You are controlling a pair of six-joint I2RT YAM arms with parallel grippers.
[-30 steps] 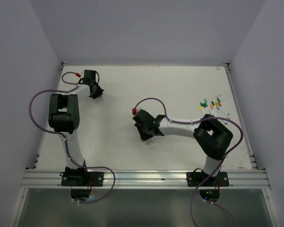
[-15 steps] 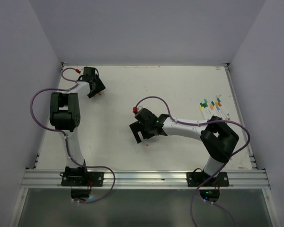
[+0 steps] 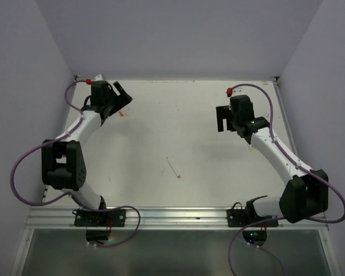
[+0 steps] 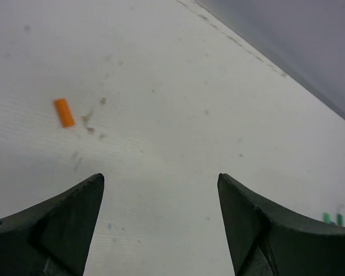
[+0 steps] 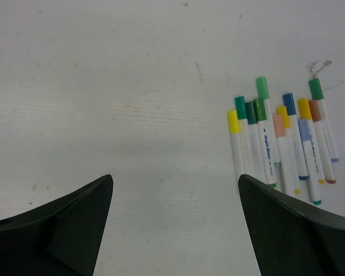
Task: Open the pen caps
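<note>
Top external: flat white counter [image 3: 178, 115] boxed in by pale grey walls [image 3: 178, 34]. White-and-black left arm [image 3: 83, 123] stretches to the far left corner. White-and-black right arm [image 3: 276, 155] runs up the right side toward the far right. Purple cables [image 3: 23, 184] loop off both.

Left pincer [image 3: 123, 99] [image 4: 161, 178]: jaws spread wide, nothing between them, hanging above bare counter. Right pincer [image 3: 223, 122] [image 5: 175, 178]: jaws also wide apart, empty, clear of the surface.

Right wrist view: bunch of slim white marker pens [image 5: 282, 144] lies on the counter ahead and to the right of the right pincer, not touching it. A dozen or so, roughly parallel, packed side by side, some overlapping. Can't get an exact count where they overlap. Coloured plastic caps [image 5: 263, 87] all on, at the far ends: green, yellow, blue, pale orange, brown.

Lone white pen [image 3: 173, 167] lies angled mid-counter toward the near edge, well apart from both pincers. Orange tip at its near end.

Short orange plastic cap [image 4: 64, 112] [image 3: 121, 114] lies loose on its side on the counter. Top view puts it just beside the left pincer. Left wrist view shows it ahead and to the left, outside the jaws. Faint smudges [image 4: 89, 123] next to it.
</note>
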